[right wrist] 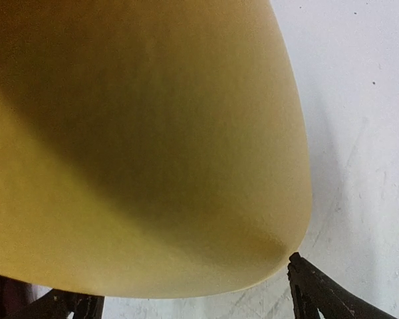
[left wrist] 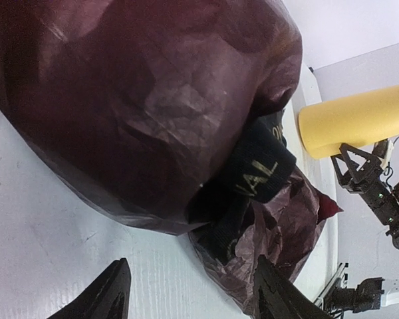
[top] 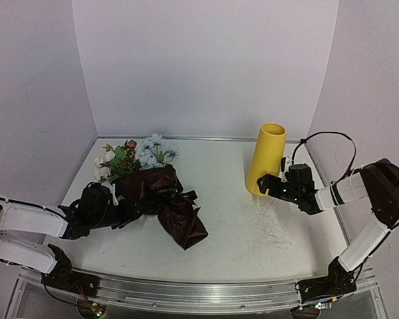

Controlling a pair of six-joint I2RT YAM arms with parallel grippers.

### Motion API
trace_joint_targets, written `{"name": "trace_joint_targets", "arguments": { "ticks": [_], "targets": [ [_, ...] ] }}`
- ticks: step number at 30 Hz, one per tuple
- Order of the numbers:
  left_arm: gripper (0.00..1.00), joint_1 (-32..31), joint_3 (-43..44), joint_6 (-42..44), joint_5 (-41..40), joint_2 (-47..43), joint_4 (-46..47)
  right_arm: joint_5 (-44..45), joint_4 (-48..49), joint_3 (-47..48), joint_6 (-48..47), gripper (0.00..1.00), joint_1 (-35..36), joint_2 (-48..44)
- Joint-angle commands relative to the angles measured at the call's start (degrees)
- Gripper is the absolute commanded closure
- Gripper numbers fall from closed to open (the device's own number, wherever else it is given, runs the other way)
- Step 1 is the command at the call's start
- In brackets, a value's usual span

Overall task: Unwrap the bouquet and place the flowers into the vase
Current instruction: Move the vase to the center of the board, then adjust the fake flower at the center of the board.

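The left pincer [left wrist: 194, 262] stands released, nothing between its jaws; the bouquet [left wrist: 139, 113] lies just ahead of it. Judged best: pinch the black ribbon [left wrist: 259, 169] alone, since the crinkled, glossy dark red paper would slip and tear. The right pincer [right wrist: 179, 282] straddles the smooth, matte, cylindrical vase [right wrist: 139, 146] low down; whether it grips cannot be told

Robot lab booth: white table [top: 239, 229], plain white walls [top: 206, 66], aluminium rail [top: 199, 294].
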Motion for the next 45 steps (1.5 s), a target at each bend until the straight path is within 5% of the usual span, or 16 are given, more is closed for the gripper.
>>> {"name": "trace_joint_targets", "arguments": {
  "ticks": [1, 8, 22, 34, 45],
  "targets": [
    [0.36, 2.47, -0.38, -0.11, 3.4, 0.08, 0.48, 1.3, 2.61, 7.0, -1.52, 0.04, -0.08, 5.08],
    [0.36, 3.92, -0.61, 0.63, 4.93, -1.66, 0.3, 1.12, 3.41, 8.64, 1.6, 0.02, -0.07, 7.19],
    [0.37, 4.27, 4.11, 7.0, -0.32, -8.03, -11.03, 2.26, -6.54, -3.83, 1.19, 0.02, 2.01, -10.65],
    [0.41, 8.35, 7.07, 6.64, 0.87, -8.61, -13.84, 10.14, -17.69, -0.35, 4.35, 0.06, 22.83, -19.29],
    [0.51, 9.35, 6.5, 4.08, 2.32, -7.84, -11.81, 11.66, -18.89, 18.41, 4.78, 0.17, 39.0, -2.45]
  ]
}}
